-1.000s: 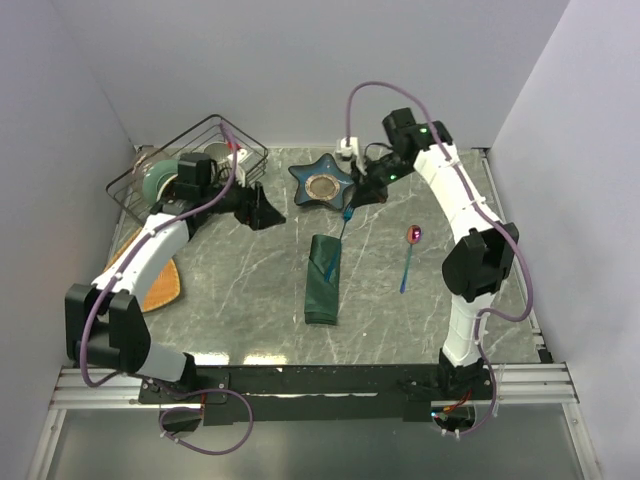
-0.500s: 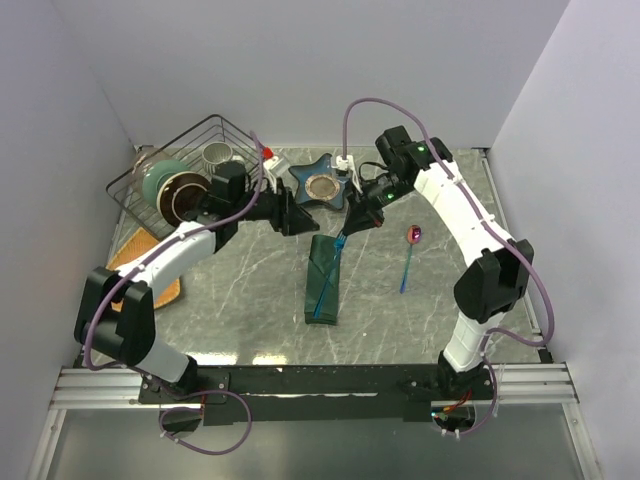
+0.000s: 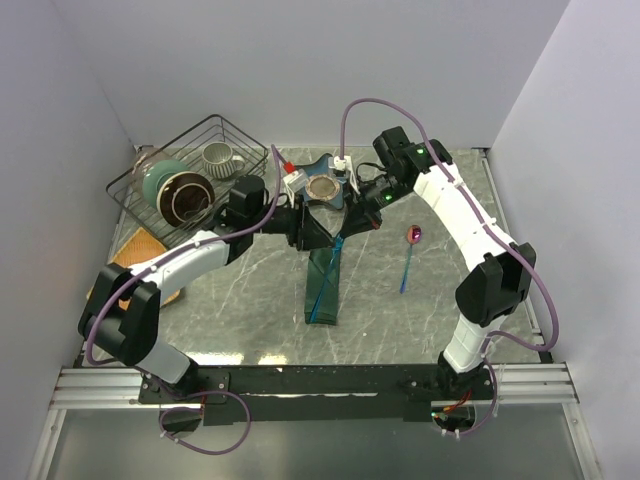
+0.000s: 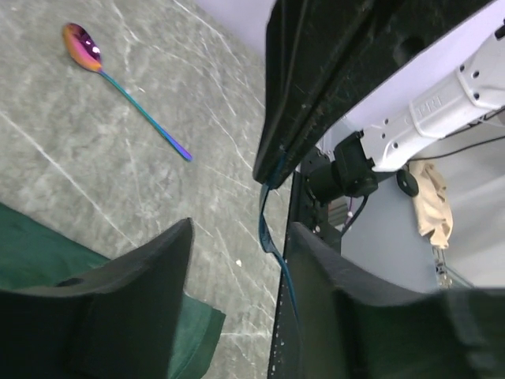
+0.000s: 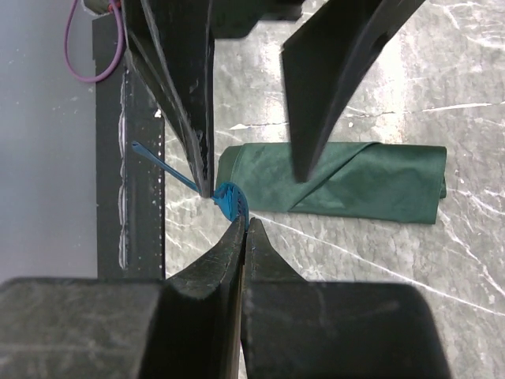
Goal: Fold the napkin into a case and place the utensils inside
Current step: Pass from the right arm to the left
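Pinching the blue utensil [image 5: 229, 199] between tightly closed jaws, the right gripper [image 3: 352, 222] angles it along the case [image 5: 371, 181] at mid-table, while the left gripper [image 3: 312, 235] hovers part-open and empty at the cloth's far end. Crowded so close, that gripper could knock the utensil or drag the fold apart, leaving it on top rather than inside. Case and utensil both run from far edge toward near edge, the utensil's free tip pointing nearward.
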### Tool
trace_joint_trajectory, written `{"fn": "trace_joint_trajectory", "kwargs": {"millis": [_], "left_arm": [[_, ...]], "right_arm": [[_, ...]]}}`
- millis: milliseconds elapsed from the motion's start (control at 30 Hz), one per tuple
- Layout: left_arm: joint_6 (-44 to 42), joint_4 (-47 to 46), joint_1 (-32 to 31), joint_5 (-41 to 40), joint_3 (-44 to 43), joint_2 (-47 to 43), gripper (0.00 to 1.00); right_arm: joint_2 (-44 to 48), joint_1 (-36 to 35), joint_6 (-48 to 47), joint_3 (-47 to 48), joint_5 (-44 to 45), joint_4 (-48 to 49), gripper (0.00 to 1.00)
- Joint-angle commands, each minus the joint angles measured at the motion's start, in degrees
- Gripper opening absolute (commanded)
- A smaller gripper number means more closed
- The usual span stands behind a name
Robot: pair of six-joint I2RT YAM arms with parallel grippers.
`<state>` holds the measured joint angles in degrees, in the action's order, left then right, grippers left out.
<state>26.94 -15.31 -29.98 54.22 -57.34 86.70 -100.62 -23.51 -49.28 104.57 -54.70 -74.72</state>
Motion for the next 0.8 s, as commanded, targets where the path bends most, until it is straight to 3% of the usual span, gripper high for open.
{"fn": "trace_joint_trajectory", "kwargs": {"millis": [0,333,433,567,600,667,767], "left_arm": [[0.31,-3.59,-1.48,1.68,0.74,-0.12,0.52],[3.47,-4.11,-1.75,0.36,-0.49,1.81,0.18],[6.19,-5.96,-1.75,0.28,-1.1,2.42,0.01],[9.26,-7.97,-0.97,0.36,-1.81,2.86,0.01],[11.71,-10.5,-0.61,0.45,-1.55,2.86,0.01],[14.88,-13.94,0.79,0.37,-0.85,2.69,0.01],[20.51,-19.75,2.81,0.36,0.12,2.43,0.01]], "right_arm": [[2.09,-0.49,0.5,1.07,-1.2,0.1,0.0],[1.74,-0.57,3.04,3.18,-2.43,0.8,0.0],[2.09,-0.66,5.59,3.53,-2.61,2.81,0.0],[2.97,-0.49,12.43,3.53,-2.08,7.73,0.01],[3.32,-0.4,13.93,3.44,-1.82,9.05,0.06],[4.55,-0.05,19.35,2.39,-1.47,13.88,0.24],[6.04,2.06,27.79,0.9,-1.2,21.44,0.39]]}}
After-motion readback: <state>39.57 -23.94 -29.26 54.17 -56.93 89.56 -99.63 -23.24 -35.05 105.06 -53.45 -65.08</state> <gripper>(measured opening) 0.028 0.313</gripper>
